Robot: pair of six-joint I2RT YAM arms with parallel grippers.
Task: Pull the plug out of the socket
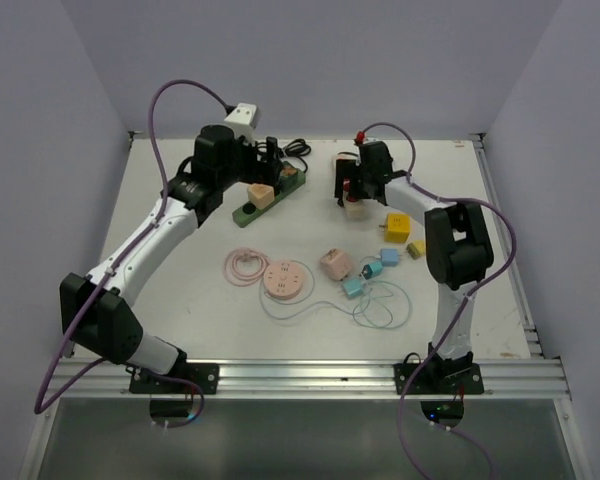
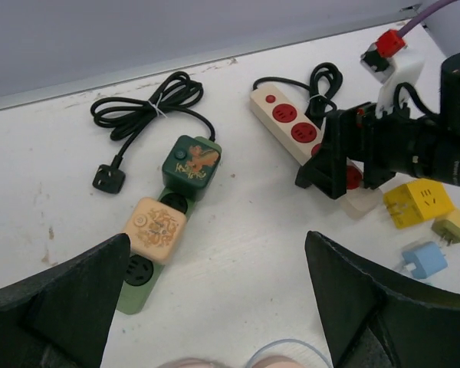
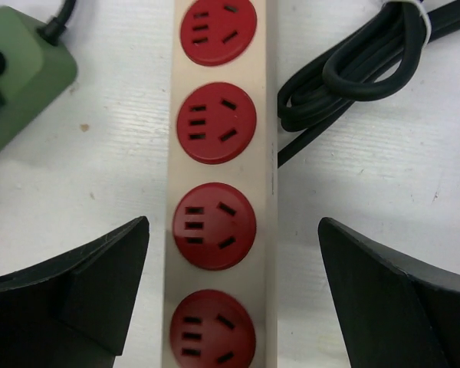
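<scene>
The green socket strip [image 2: 138, 295] holds a peach plug [image 2: 155, 228] and a dark green plug [image 2: 190, 165], both seated in it. My left gripper [image 2: 217, 245] hangs open above the bare table just right of the peach plug, holding nothing. In the top view it sits by the green strip [image 1: 242, 213]. My right gripper [image 3: 233, 230] is open and straddles a cream strip with red sockets [image 3: 218, 123]; the sockets in sight carry no plug. The cream strip's near end shows just below the right gripper [image 2: 353, 149].
Black cords are bundled behind each strip [image 2: 149, 107] [image 3: 368, 61]. Loose plugs lie nearby: yellow [image 2: 418, 203], olive [image 2: 452, 225], blue [image 2: 424, 259]. A pink round socket [image 1: 285, 279], a pink cube [image 1: 335, 263] and thin white cable loops [image 1: 385, 305] sit mid-table.
</scene>
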